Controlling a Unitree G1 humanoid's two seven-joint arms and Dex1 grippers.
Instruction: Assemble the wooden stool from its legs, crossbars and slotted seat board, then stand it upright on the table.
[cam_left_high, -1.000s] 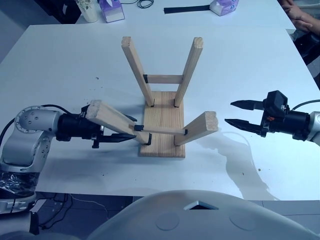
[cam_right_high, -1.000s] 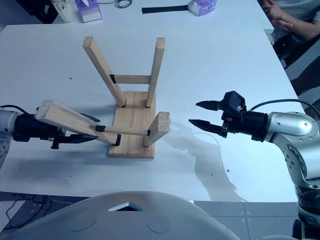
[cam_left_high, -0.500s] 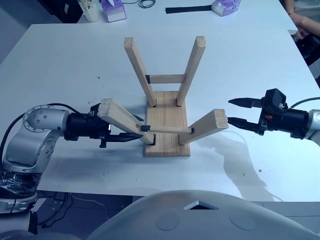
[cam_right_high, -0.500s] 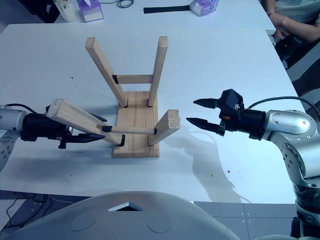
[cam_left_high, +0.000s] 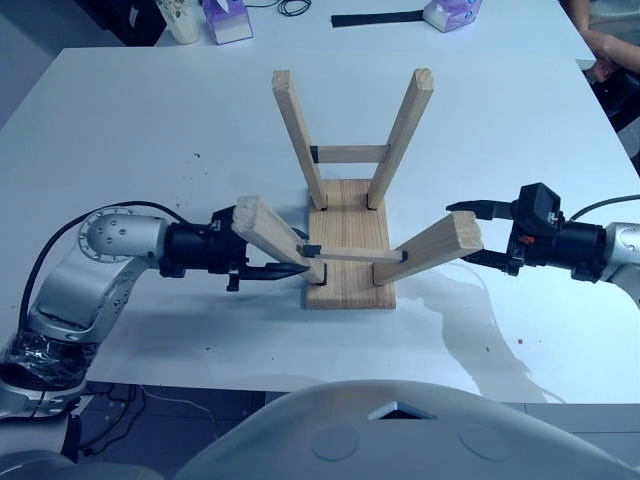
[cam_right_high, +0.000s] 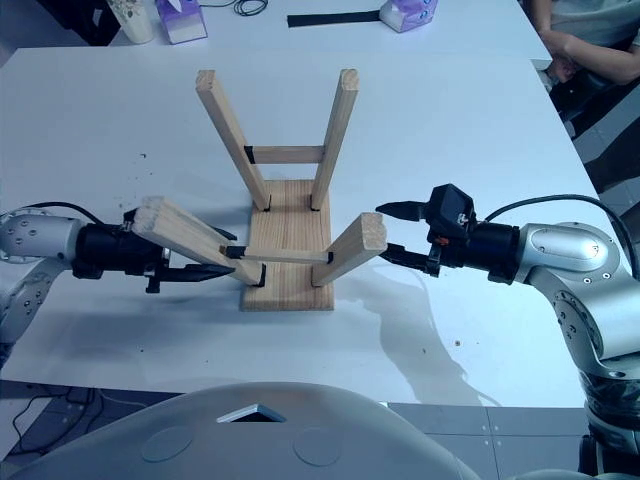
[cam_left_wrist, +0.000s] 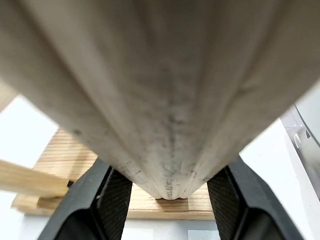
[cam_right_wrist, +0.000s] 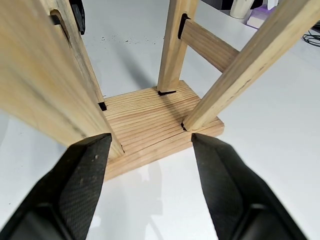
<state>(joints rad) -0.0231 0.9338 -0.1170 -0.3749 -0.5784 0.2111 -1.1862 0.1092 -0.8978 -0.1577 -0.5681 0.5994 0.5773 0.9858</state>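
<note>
The stool stands inverted midway between the counter's (cam_left_high: 150, 130) left and right edges. Its seat board (cam_left_high: 348, 215) lies flat on the counter, closer to the near edge, with all four legs seated in it.

- Far legs (cam_left_high: 298, 135): joined by the far crossbar (cam_left_high: 350, 154).
- Near-left leg (cam_left_high: 275, 237) and near-right leg (cam_left_high: 432, 250): splayed outward, joined by the near crossbar (cam_left_high: 352, 254).
- Left gripper (cam_left_high: 292, 262): fingers pinching the near-left leg from both sides.
- Right gripper (cam_left_high: 480, 235): fingers spread, empty, just right of the free end of the near-right leg.
</note>
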